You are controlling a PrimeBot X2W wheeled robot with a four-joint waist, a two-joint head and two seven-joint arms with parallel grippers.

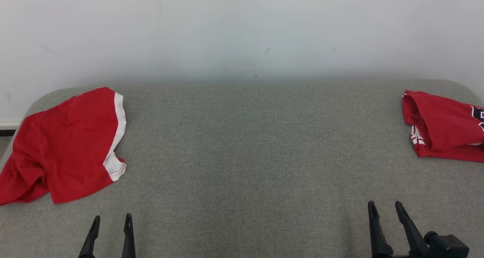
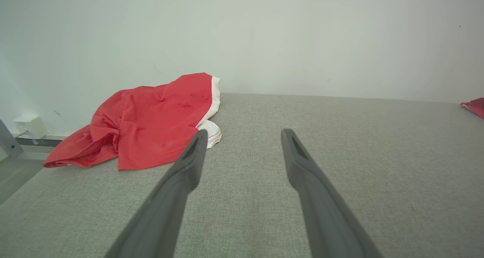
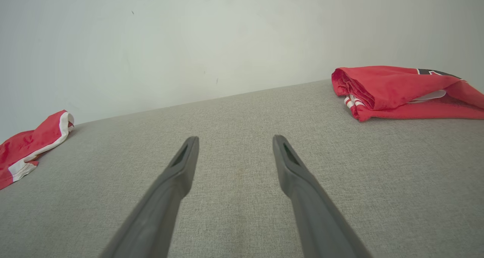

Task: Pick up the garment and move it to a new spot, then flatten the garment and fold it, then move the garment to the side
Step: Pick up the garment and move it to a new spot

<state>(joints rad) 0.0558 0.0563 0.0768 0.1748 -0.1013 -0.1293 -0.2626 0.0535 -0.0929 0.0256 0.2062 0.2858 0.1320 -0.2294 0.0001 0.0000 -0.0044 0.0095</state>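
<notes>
Red white-trimmed garment (image 1: 62, 144), rumpled, at left edge of grey cloth surface (image 1: 245, 156)

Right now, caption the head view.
Left gripper and right gripper open, empty; crumpled red garment far left, folded red garment far right on grey fabric surface.

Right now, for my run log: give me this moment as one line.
left gripper: open, empty | right gripper: open, empty | crumpled red white-trimmed garment: far left, untouched | folded red garment: far right

A crumpled red garment (image 1: 64, 144) lies left and a folded red garment (image 1: 442, 127) right on the grey surface (image 1: 245, 156); near, the left gripper (image 1: 112, 217) and right gripper (image 1: 385, 204) have fingers spread.
</notes>
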